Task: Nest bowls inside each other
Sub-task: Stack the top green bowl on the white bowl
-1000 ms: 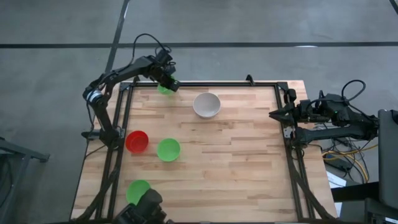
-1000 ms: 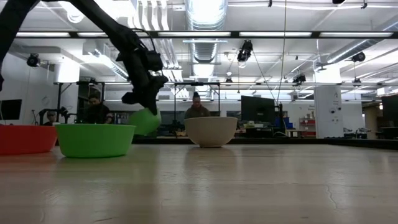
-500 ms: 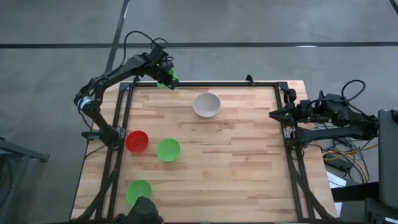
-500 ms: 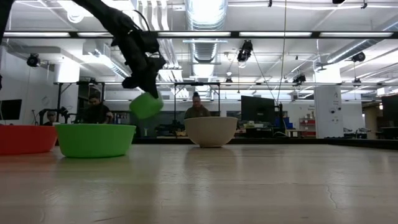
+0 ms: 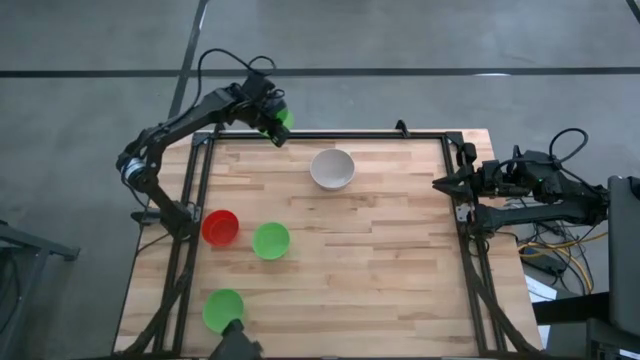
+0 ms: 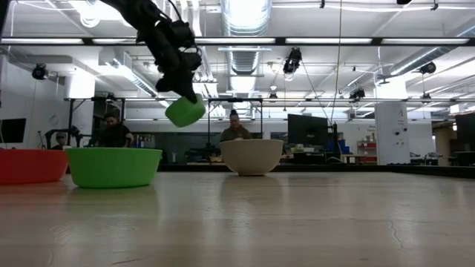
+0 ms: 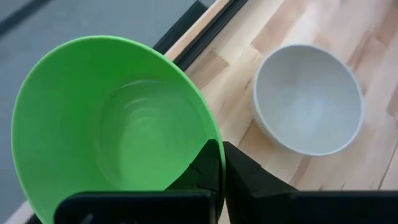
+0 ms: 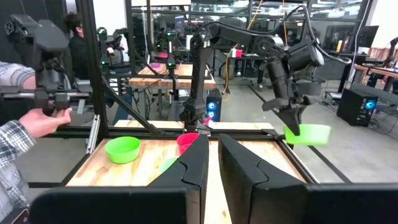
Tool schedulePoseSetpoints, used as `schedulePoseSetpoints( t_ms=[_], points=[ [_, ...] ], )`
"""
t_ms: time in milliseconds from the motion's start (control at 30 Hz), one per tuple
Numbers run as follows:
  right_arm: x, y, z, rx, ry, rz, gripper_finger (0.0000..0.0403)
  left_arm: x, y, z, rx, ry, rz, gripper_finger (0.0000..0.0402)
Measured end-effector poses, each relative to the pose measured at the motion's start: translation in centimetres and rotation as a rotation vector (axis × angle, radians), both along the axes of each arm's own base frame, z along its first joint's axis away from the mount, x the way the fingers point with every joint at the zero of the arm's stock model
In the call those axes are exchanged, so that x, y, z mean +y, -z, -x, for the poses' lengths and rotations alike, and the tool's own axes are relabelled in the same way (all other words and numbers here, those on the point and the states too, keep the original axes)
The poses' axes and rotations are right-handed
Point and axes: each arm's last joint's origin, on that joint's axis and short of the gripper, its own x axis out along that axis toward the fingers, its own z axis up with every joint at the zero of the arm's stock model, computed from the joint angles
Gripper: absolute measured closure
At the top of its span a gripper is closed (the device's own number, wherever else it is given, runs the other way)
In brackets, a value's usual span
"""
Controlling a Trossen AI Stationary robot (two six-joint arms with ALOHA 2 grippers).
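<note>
Since 1 s ago the left gripper (image 5: 277, 122) has lifted its green bowl (image 5: 283, 118) further up, out past the far edge, approx 11 o'clock from tabletop centre; in low view the bowl (image 6: 185, 111) hangs tilted in the air, higher than before. Left fingers (image 7: 211, 168) clenched on that bowl's rim (image 7: 112, 124), one inside, one outside. No readable brands or labels anywhere. Left arm reaches from its base at 9 o'clock, elbow bent, wrist angled down over the frame rail. White bowl (image 5: 332, 168) sits upright at approx 12 o'clock, just beside the held one, not touching. Red bowl (image 5: 220, 227) at 9 o'clock, 2nd green bowl (image 5: 270, 240) just beside it; 3rd green bowl (image 5: 222, 309) at 7 o'clock. Right gripper (image 5: 440, 184) waits at the 3 o'clock edge, fingers (image 8: 198, 165) close together, holding nothing. A person's hand (image 8: 43, 121) shows in right wrist view, beyond the tabletop.
</note>
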Motion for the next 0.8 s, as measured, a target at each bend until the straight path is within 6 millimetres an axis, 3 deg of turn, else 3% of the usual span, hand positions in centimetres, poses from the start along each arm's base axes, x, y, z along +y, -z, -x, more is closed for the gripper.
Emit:
schedulePoseSetpoints(
  t_ms=[433, 800],
  points=[
    [0.0, 0.0, 0.0, 0.000, 0.000, 0.000, 0.0369, -2.2, -3.4, -2.2, -0.010, 0.144, -0.158, 0.0394],
    [0.0, 0.0, 0.0, 0.000, 0.000, 0.000, 0.0369, -3.8, -3.6, -3.3, -0.009, 0.201, -0.166, 0.0395]
  ],
)
